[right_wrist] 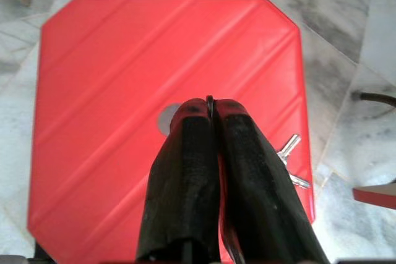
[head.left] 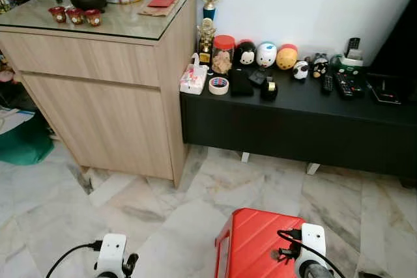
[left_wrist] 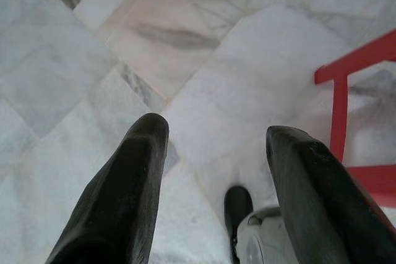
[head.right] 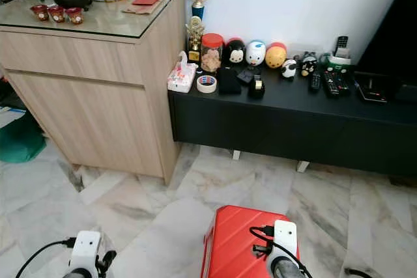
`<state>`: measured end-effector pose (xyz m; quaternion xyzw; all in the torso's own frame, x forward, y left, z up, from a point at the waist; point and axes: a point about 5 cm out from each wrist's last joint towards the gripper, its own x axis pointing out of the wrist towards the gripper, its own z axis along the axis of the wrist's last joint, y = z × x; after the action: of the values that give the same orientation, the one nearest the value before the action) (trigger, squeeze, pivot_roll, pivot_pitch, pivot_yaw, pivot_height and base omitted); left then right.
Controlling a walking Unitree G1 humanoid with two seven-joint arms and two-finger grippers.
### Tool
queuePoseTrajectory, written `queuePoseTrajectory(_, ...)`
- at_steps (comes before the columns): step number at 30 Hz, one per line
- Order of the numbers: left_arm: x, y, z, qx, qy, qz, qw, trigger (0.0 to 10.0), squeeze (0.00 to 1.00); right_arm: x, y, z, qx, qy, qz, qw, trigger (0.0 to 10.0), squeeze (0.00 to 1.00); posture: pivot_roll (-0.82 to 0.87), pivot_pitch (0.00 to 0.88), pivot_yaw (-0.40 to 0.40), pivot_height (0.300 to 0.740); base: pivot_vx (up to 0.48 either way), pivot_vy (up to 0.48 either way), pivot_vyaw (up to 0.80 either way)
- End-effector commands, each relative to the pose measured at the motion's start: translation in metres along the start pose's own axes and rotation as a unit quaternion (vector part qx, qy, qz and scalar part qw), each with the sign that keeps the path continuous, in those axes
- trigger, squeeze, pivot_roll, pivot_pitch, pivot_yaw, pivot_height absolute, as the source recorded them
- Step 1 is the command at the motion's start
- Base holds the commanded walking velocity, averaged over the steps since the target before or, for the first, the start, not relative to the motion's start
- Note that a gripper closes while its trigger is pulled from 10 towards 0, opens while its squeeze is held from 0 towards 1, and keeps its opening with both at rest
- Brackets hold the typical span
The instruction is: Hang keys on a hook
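Floor: marble tiles (head.left: 163,219), red stool (right_wrist: 154,91).
Right gripper (right_wrist: 210,106): jaws closed, empty, above keys on stool.
Left gripper (left_wrist: 213,137): jaws wide apart, empty.

Two white, box-shaped wrist housings are seen at the bottom of the head views, each trailed by a thin black cable. The left end effector (left_wrist: 213,171) is formed of two long, black, rounded fingers (left_wrist: 127,196) with a dull sheen. The right end effector (right_wrist: 210,112) is built alike, its black fingers (right_wrist: 185,177) tapering to blunt tips.
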<state>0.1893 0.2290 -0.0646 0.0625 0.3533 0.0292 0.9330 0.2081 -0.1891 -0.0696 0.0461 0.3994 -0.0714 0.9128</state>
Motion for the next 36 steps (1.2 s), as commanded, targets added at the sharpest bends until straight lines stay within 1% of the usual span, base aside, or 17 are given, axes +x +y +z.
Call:
queuePoseTrajectory(1, -0.003, -0.004, -0.011, -0.002, 0.02, 0.002, 1.0, 10.0, 0.0, 0.001, 0.005, 0.005, -0.001, -0.005, 0.008, 1.0, 10.0, 0.0, 0.06, 0.0, -0.054, 0.74, 0.0, 0.0, 0.0)
queuePoseTrajectory(5, -0.003, -0.009, -0.012, 0.003, 0.02, -0.004, 1.0, 10.0, 0.0, 0.001, 0.001, 0.002, -0.001, 0.007, 0.003, 1.0, 10.0, 0.0, 0.07, 0.0, -0.061, 0.74, -0.216, 0.0, 0.0)
queuePoseTrajectory(7, -0.004, -0.011, -0.015, -0.001, 0.025, -0.005, 1.0, 10.0, 0.0, -0.001, -0.005, -0.008, -0.005, 0.026, -0.001, 1.0, 10.0, 0.0, 0.08, 0.0, -0.069, 0.74, -0.302, 0.0, 0.0)
queuePoseTrajectory(11, -0.005, -0.011, -0.017, -0.004, 0.03, -0.003, 1.0, 10.0, 0.0, -0.003, -0.01, -0.013, 0.0, 0.036, -0.008, 0.999, 10.0, 0.0, 0.08, 0.0, -0.071, 0.74, -0.304, 0.0, 0.0)
queuePoseTrajectory(13, -0.006, -0.012, -0.02, -0.001, 0.036, -0.003, 0.999, 10.0, 0.0, -0.006, -0.016, -0.022, -0.005, 0.051, -0.014, 0.999, 10.0, 0.0, 0.07, 0.0, -0.064, 0.74, -0.304, 0.0, 0.0)
queuePoseTrajectory(15, -0.006, -0.012, -0.021, 0.001, 0.038, -0.004, 0.999, 10.0, 0.0, -0.006, -0.018, -0.024, -0.008, 0.055, -0.017, 0.998, 10.0, 0.0, 0.06, 0.0, -0.055, 0.74, -0.304, 0.0, 0.0)
queuePoseTrajectory(20, -0.006, -0.012, -0.021, 0.006, 0.04, -0.01, 0.999, 10.0, 0.0, -0.005, -0.012, -0.022, -0.006, 0.052, -0.014, 0.999, 10.0, 0.0, 0.05, 0.0, -0.047, 0.74, -0.314, 0.0, 0.0)
queuePoseTrajectory(25, -0.005, -0.013, -0.019, 0.004, 0.037, -0.009, 0.999, 10.0, 0.0, -0.005, -0.011, -0.023, -0.005, 0.053, -0.014, 0.998, 10.0, 0.0, 0.06, 0.0, -0.051, 0.74, -0.329, 0.0, 0.0)
queuePoseTrajectory(33, -0.007, -0.014, -0.024, 0.006, 0.044, -0.012, 0.999, 10.0, 0.0, -0.006, -0.011, -0.024, -0.006, 0.052, -0.013, 0.999, 10.0, 0.0, 0.05, 0.0, -0.046, 0.74, -0.319, 0.0, 0.0)
queuePoseTrajectory(34, -0.008, -0.015, -0.025, 0.008, 0.045, -0.013, 0.999, 10.0, 0.0, -0.007, -0.01, -0.03, -0.006, 0.056, -0.012, 0.998, 10.0, 0.0, 0.05, 0.0, -0.045, 0.74, -0.3, 0.0, 0.0)
queuePoseTrajectory(36, -0.008, -0.015, -0.025, 0.008, 0.045, -0.014, 0.999, 10.0, 0.0, -0.009, -0.01, -0.033, -0.007, 0.058, -0.012, 0.998, 10.0, 0.0, 0.05, 0.0, -0.045, 0.74, -0.15, 0.0, 0.0)
